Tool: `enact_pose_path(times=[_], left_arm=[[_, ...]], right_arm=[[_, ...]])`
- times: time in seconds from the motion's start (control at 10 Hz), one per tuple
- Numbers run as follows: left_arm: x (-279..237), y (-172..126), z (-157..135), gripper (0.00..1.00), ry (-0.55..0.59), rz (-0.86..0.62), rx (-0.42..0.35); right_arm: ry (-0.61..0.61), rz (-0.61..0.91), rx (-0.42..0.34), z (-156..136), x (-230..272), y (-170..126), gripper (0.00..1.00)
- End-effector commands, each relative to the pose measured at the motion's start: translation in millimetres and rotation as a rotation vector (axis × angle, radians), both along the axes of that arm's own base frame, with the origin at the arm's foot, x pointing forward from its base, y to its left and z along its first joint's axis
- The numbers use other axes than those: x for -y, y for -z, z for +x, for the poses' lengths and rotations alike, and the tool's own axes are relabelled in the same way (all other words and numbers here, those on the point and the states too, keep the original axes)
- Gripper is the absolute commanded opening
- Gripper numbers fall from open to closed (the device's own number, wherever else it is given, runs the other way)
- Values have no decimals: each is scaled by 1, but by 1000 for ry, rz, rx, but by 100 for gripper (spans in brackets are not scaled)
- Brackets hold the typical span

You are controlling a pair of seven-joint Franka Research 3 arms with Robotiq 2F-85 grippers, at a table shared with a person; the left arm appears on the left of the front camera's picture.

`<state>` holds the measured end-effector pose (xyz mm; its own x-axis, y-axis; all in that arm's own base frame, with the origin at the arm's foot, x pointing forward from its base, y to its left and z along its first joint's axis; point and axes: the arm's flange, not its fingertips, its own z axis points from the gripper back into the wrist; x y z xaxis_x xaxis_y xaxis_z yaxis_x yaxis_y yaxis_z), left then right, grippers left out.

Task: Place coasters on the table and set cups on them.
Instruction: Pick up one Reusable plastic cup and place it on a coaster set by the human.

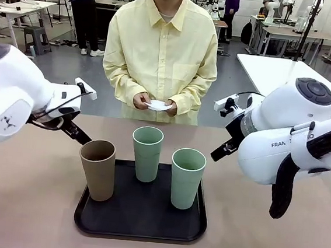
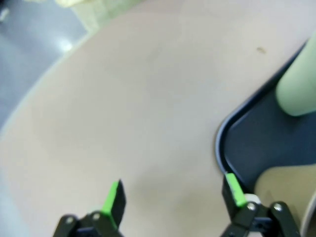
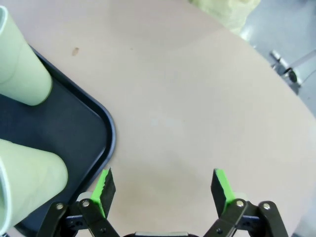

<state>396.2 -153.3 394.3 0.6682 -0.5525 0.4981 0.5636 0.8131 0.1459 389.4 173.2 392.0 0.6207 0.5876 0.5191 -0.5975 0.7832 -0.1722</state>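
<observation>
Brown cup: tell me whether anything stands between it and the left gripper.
Nothing visible does. The open left gripper hovers just left of the brown cup, over the table and the black tray rim.

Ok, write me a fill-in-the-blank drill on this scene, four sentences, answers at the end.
1. The black tray holds ____ cups.
2. Of the cups, the one nearest the left tool is ____.
3. The person's hands hold the ____ coasters.
4. The right tool, above the table, has its jaws ____.
Missing words: three; brown; white; open.
</observation>
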Motion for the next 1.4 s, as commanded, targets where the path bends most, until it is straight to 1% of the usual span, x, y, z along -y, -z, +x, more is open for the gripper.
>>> enact_pose_path(times=[0.0,0.1,0.2,0.3,0.4,0.5,0.6,0.7,0.8,0.9,1.0,1.1,1.2,1.3], left_arm=[[-16,-73,-69,100,22,62,-45],[-26,-92,-80,100,10,100,-62],[-44,-105,-102,100,-26,127,-100],[-56,-110,-115,100,-41,124,-130],[-62,-112,-129,100,-5,84,-186],[-62,-108,-139,100,-11,41,-201],[-48,-129,-105,100,-21,99,-145],[-48,-129,-105,100,-21,99,-145],[-57,-137,-121,100,-14,86,-171],[-71,-134,-97,100,18,-136,-223],[-97,-137,-74,100,61,-424,-319],[-127,-137,-60,100,58,-646,-389],[-154,-126,-44,100,81,-809,-431],[-179,-116,-32,100,110,-964,-465]], right_arm=[[5,-76,36,-92,7,-52,100],[30,-103,56,-113,11,-66,100],[94,-140,69,-146,26,-82,100],[145,-151,61,-166,41,-88,100],[156,-142,14,-182,50,-82,100],[143,-144,-42,-186,55,-66,100],[121,-141,49,-110,8,-145,100],[121,-141,49,-110,8,-145,100],[143,-164,14,-134,18,-156,100],[176,184,-174,-103,41,-163,100],[179,569,-332,-82,84,-180,100],[201,776,-387,-74,122,-183,100],[210,948,-449,-60,161,-178,100],[208,1046,-540,-56,185,-164,100]])
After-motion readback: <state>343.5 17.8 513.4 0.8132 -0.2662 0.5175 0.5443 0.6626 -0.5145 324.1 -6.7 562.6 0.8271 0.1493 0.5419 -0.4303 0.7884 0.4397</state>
